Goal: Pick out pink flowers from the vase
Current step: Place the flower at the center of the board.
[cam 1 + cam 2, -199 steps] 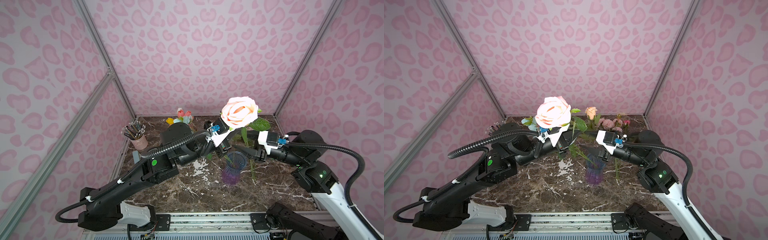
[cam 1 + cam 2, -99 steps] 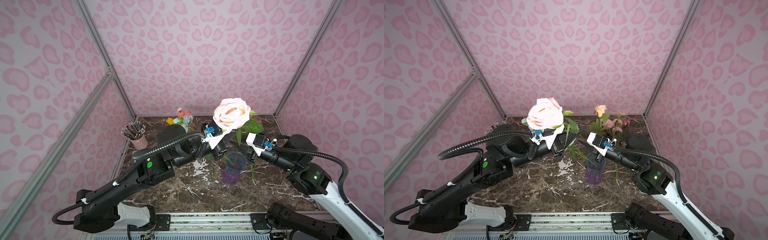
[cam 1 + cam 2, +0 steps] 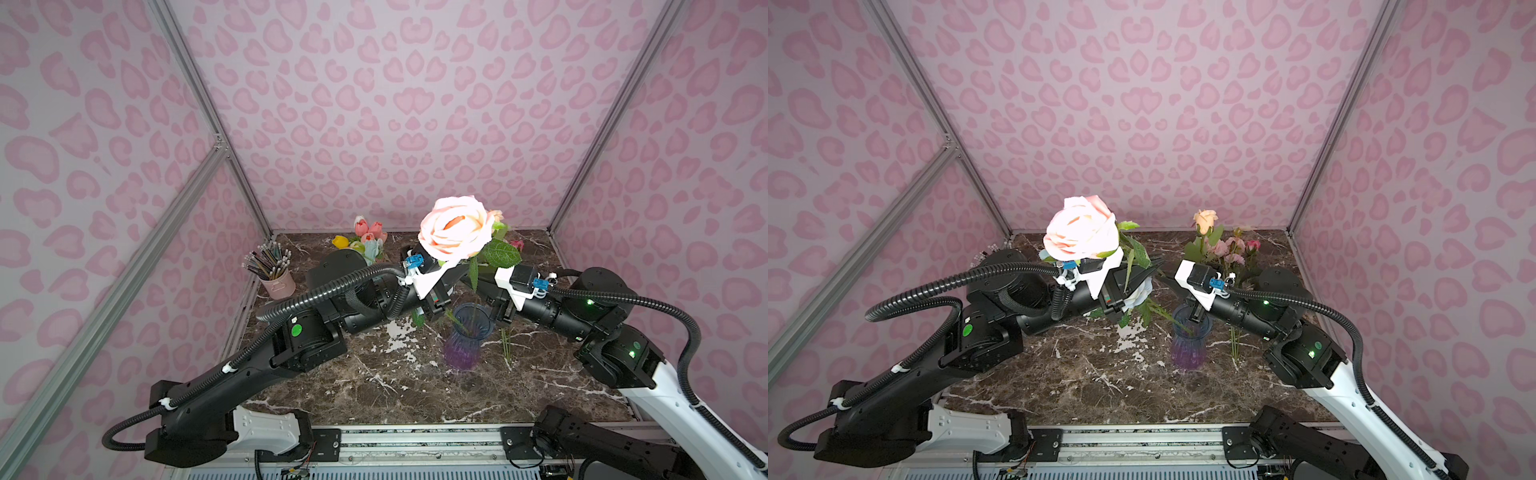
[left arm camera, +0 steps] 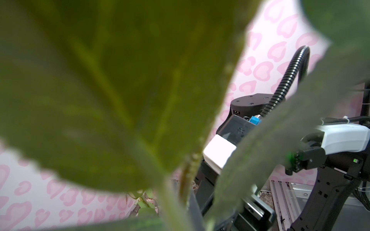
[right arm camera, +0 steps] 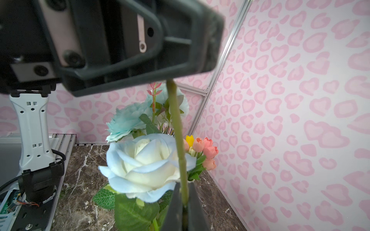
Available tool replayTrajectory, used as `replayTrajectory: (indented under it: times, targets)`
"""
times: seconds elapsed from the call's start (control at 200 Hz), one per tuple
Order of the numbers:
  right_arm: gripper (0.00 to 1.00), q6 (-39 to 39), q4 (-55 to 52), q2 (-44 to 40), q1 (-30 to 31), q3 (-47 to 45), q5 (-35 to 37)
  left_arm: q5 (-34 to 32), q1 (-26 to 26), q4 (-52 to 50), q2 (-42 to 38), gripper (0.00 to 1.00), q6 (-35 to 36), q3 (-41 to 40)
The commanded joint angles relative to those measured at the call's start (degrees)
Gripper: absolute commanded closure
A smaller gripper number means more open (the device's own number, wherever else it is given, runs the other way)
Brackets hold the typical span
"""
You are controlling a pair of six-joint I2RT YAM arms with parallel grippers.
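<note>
A big pale pink rose [image 3: 455, 226] [image 3: 1081, 228] stands upright above the purple glass vase [image 3: 465, 340] [image 3: 1187, 345]. My left gripper [image 3: 459, 272] [image 3: 1156, 266] is shut on its green stem, just under the leaves. Lower down that stem [image 5: 177, 130], my right gripper [image 5: 183, 187] [image 3: 480, 286] is shut on it too; the stem runs up to the left gripper's fingers [image 5: 180, 40]. Blurred leaves [image 4: 120, 90] fill the left wrist view and hide the left jaws. Pink tulips [image 3: 370, 230] [image 5: 208, 148] lie at the back left, small pink blooms [image 3: 1229, 249] at the back right.
A blue-white rose [image 5: 144, 160] [image 3: 1142, 291] and a blue peony [image 5: 128, 120] lie under the left arm. A peach rose [image 3: 1204, 218] stands at the back right. A pink pencil cup [image 3: 276, 278] sits by the left wall. Loose stems [image 3: 505, 345] lie right of the vase.
The right gripper has moved in to the left and shut on the rose's stem. The left arm has shifted the rose slightly to the left.
</note>
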Motion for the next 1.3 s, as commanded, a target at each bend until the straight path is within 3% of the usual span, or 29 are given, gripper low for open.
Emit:
replayTrajectory:
  times: [0.0, 0.05, 0.09, 0.31, 0.64, 0.715, 0.82, 0.97, 1.085, 1.16, 1.3]
  targets:
    - [1.0, 3.3, 5.0, -1.3, -0.2, 0.0, -0.2, 0.1, 0.0, 0.3, -0.8, 0.67, -0.2, -0.6]
    - [1.0, 4.5, 5.4, -2.1, 0.0, 0.0, -0.2, -0.6, 0.0, 0.5, -1.3, 0.51, -0.2, -1.1]
    - [1.0, 5.8, 5.9, -2.8, 0.0, -0.1, 0.5, -1.0, 0.0, 0.6, -1.7, 0.45, 0.0, -1.4]
    - [1.0, 14.1, 2.4, -5.1, -0.1, 2.7, 6.2, -5.1, 0.0, 0.2, -5.3, 0.35, 2.4, -3.4]
    - [1.0, 30.3, -18.4, -3.5, -0.5, 6.5, 45.2, -15.9, 0.0, 3.7, -15.7, 0.35, 11.1, -8.2]
    - [1.0, 33.4, -22.7, -1.7, -3.0, 9.4, 48.3, -20.3, 0.0, 6.0, -18.4, 0.34, 14.3, -10.0]
    - [1.0, 36.2, -26.5, 0.9, -13.6, 9.6, 44.1, -27.0, 0.0, 9.0, -21.5, 0.34, 19.0, -11.8]
    - [1.0, 37.4, -25.1, 5.1, -39.8, 3.6, 17.1, -37.4, 0.0, 14.0, -24.8, 0.34, 26.6, -18.0]
    - [1.0, 37.7, -21.1, 9.3, -42.1, -1.6, 17.0, -41.2, 0.0, 15.2, -28.2, 0.35, 27.4, -23.4]
    - [1.0, 38.1, -17.5, 12.5, -44.5, -5.3, 13.4, -43.5, 0.0, 14.1, -30.6, 0.36, 27.0, -27.0]
    - [1.0, 34.2, -14.8, 18.6, -45.3, -8.9, 12.7, -48.9, 0.0, 13.2, -38.0, 0.37, 26.7, -34.1]
